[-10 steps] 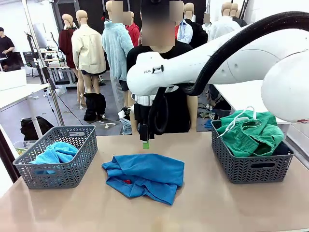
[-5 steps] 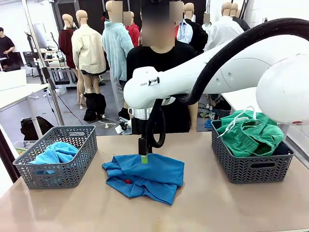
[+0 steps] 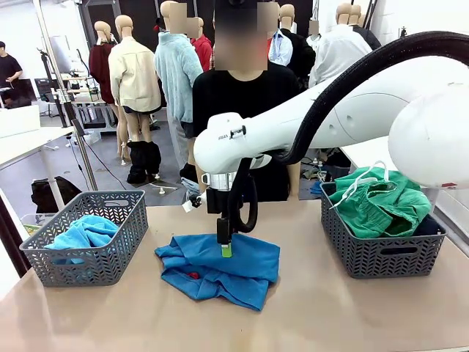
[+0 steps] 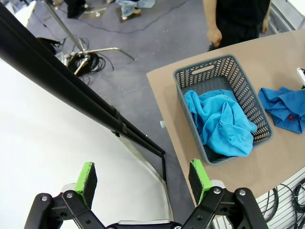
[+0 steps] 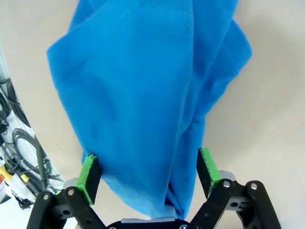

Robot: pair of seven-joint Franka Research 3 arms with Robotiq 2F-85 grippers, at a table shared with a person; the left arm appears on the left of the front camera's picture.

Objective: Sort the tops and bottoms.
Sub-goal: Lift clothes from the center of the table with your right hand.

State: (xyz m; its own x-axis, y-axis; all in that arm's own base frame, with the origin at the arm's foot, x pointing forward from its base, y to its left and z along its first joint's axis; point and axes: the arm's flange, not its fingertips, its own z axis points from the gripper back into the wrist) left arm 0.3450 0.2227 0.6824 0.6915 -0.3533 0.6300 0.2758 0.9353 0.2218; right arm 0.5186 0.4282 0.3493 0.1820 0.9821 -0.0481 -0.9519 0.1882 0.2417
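Left basket (image 3: 124,220) holds the turquoise top (image 3: 84,233). Right tool (image 3: 226,253), a second ago above the surface (image 3: 330,315), now sits low over the blue top (image 3: 220,270) at centre, jaws wide, gripping nothing: grasp imminent. Right basket (image 3: 381,257) holds green bottoms (image 3: 381,202). Left tool (image 4: 143,179) open, empty.

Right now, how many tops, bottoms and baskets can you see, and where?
Tops: 2, the turquoise shirt in the left basket, the blue shirt on the table.
Bottoms: 2, the green shorts over a dark garment in the right basket.
Baskets: 2.
Total: 6.
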